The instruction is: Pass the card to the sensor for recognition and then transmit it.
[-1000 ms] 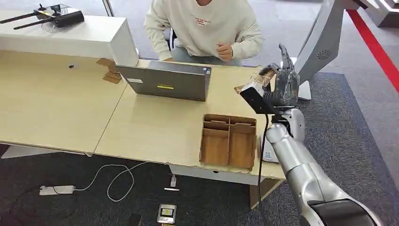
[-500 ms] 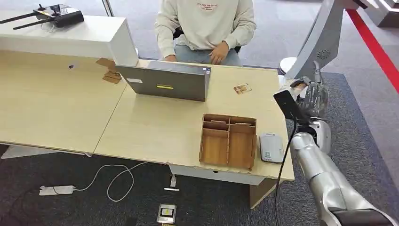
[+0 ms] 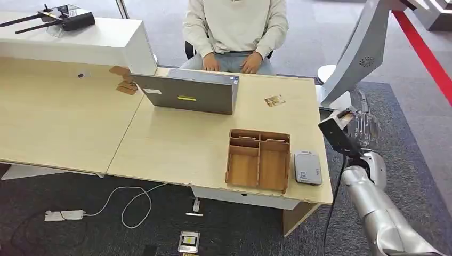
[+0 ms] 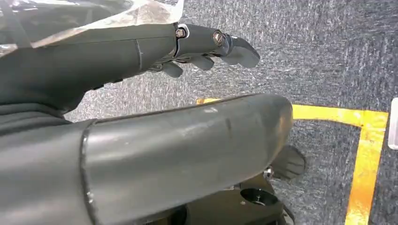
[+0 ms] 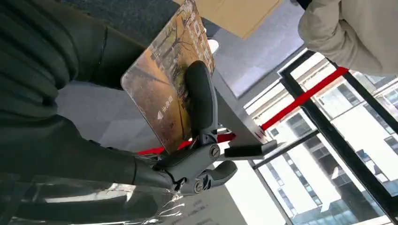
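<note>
**Operator:** I've got the card pinched in the right hand: the thumb lies flat across its printed face and the darker fingers back it from the other side. From the head view that hand is off the right-hand end of the table, clear of its edge, with the sensor below and to the inner side of the hand, just beside the wooden tray.

**Observer:** How do you expect it to behave in that grip?

**Operator:** I judge it light, thin and stiff, probably glossy plastic, so slippery more than fragile. The hold sits toward one end, which leaves most of the face bare. That's what I want: the free part is what has to go down over the sensor. If I squeeze harder it may bow or skate out sideways, so I'd keep the pinch flat across the faces, not on the edges.

**Observer:** And the left hand?

**Operator:** The left hand hangs over the carpet, fingers loosely apart, holding nothing that I can see.

**Observer:** There's another card on the table?

**Operator:** Yes, a second card lies flat beyond the tray, well away from the hand, in front of the seated person.
</note>
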